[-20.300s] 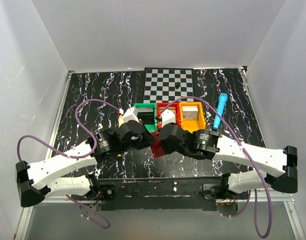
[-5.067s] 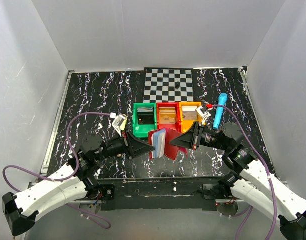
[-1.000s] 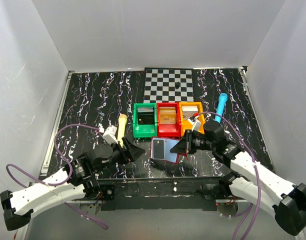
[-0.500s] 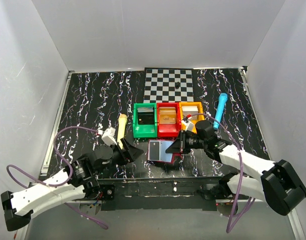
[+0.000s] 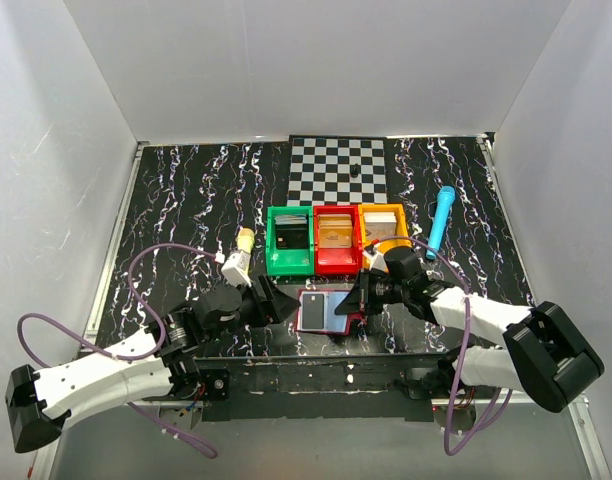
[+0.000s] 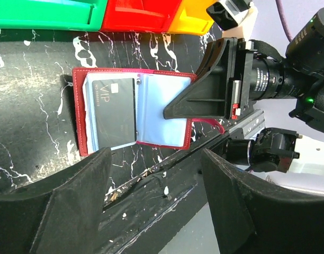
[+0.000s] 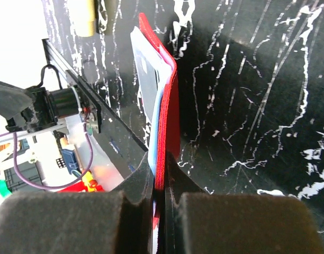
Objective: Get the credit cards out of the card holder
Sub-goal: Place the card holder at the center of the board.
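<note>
From above, the card holder [image 5: 328, 311] lies open between the two grippers. The right gripper [image 5: 354, 299] covers its right edge, so the grip itself is hard to make out here. The left gripper [image 5: 279, 303] stops just short of the holder's left edge, and its opening is unclear from this height. A yellow object [image 5: 246, 238] beyond the left arm is partly hidden.

In the left wrist view, the left gripper [image 6: 154, 157] is spread wide and holds nothing. The open card holder [image 6: 162, 114] lies ahead, framed between its fingers [image 6: 72, 203]. A dark card [image 6: 113, 112] marked VIP sits in the left half. The right gripper [image 6: 172, 108] pinches the holder's far edge. The green bin [image 6: 45, 13], red bin [image 6: 138, 16] and orange bin [image 6: 191, 22] are cut off at the top.

In the right wrist view, the right gripper [image 7: 159, 180] is nearly closed and clamped on the card holder [image 7: 167, 127]. The holder shows edge-on, so its pockets are only narrowly visible.
</note>
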### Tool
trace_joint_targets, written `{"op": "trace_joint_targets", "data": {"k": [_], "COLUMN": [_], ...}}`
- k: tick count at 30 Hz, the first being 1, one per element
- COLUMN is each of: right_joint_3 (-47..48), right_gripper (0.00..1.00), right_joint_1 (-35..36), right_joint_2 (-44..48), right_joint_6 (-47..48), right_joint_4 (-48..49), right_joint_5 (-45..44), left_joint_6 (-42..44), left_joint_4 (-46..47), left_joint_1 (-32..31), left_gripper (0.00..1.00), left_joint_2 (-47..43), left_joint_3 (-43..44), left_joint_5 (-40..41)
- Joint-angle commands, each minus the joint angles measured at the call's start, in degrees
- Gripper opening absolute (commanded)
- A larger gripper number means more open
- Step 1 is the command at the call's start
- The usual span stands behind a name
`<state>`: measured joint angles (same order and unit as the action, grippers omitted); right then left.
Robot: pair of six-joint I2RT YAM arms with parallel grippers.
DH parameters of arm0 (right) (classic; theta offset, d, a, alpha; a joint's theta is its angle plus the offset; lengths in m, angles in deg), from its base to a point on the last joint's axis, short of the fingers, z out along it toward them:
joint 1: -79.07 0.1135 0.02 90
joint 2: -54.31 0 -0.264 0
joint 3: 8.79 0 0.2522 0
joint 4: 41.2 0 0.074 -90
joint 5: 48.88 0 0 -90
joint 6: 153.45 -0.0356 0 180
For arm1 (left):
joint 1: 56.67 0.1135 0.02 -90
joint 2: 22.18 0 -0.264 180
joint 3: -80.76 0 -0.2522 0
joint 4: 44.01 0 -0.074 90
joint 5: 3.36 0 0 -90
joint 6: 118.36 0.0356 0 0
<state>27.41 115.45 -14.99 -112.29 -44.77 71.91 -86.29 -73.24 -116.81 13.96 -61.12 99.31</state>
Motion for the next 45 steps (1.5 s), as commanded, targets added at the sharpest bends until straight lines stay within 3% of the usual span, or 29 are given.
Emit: {"op": "trace_joint_targets", "data": {"k": [1, 4, 11, 18, 28, 32, 34, 39, 45], "right_joint_3": [0.41, 0.85, 0.85, 2.61, 12.35, 14.48, 15.09, 15.1, 12.02], "right_gripper": [0.01, 0.05, 0.36, 0.48, 0.54, 0.55, 0.54, 0.51, 0.48], "right_joint_1": [-0.08, -0.17, -0.43, -1.22, -1.66, -0.88, 1.4, 9.75, 11.43], "right_joint_2": [-0.66, -0.23, 2.41, 6.19, 18.74, 25.08, 24.31, 15.7, 7.78], "right_joint_6": [1.64, 2.17, 3.4, 5.5, 11.57, 13.07, 12.98, 12.46, 11.66], "right_joint_4": [-1.4, -4.83, -10.11, -19.32, -41.38, -39.74, -37.98, -34.73, -31.47], "right_joint_5": [-2.3, -4.24, -7.67, -12.14, -23.22, -18.33, -14.28, -15.58, -17.07], "left_joint_6": [2.56, 2.91, 3.0, 2.83, 2.91, 3.0, 3.0, 2.82, 2.65], "left_joint_4": [4.21, 4.21, 4.13, 3.86, 2.54, 3.16, 3.68, 4.83, 4.3], "left_joint_1": [-0.15, -0.07, -0.15, -0.15, -0.15, -0.15, -0.15, -0.15, -0.15], "left_gripper": [0.67, 0.67, 0.67, 0.67, 0.67, 0.67, 0.67, 0.67, 0.67], "left_joint_2": [2.44, 4.37, 5.61, 4.73, 3.59, 2.8, 2.97, 4.9, 6.13], "left_joint_3": [2.0, 2.97, 3.06, 2.8, 2.54, 2.01, 1.83, 2.27, 2.8], "left_joint_5": [-1.15, -1.42, -2.21, -2.12, -1.42, -0.89, -0.98, -2.03, -3.0]}}
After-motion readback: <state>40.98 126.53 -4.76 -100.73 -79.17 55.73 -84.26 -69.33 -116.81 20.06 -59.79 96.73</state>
